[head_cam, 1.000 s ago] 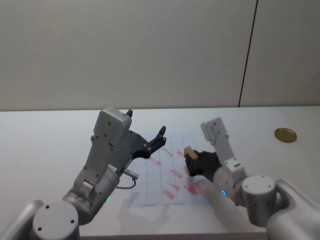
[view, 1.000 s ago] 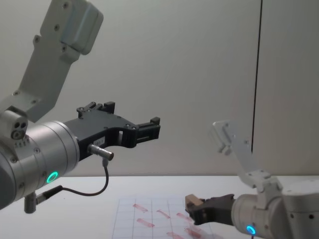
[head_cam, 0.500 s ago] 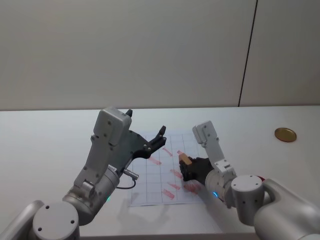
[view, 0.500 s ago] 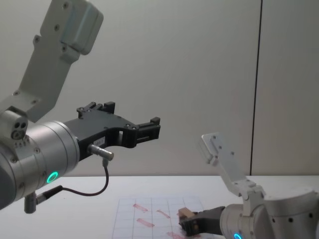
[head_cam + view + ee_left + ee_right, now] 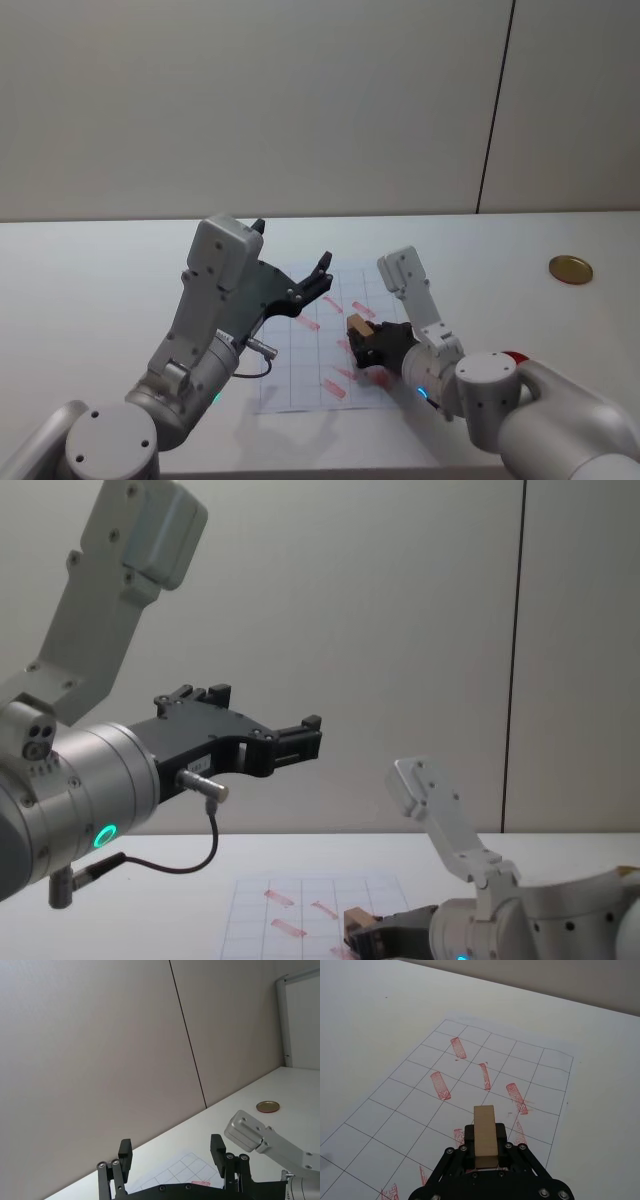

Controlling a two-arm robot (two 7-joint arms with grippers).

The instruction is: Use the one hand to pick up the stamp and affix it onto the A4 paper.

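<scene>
Tan wooden rectangular stamp (image 5: 485,1132) being pinched in the black right gripper (image 5: 485,1152), over the gridded white A4 paper (image 5: 410,1110) toward its 3 o'clock edge, left gripper (image 5: 171,1149) gaping wide at 10 o'clock.

the head camera looks down from high up onto the a4 paper (image 5: 300,385). the chest camera sits lower, looking level across the table (image 5: 300,858) at the far wall (image 5: 400,630). the right wrist camera hangs close over the stamp (image 5: 485,1132); the left wrist one faces that wall. all four share the paper.
</scene>
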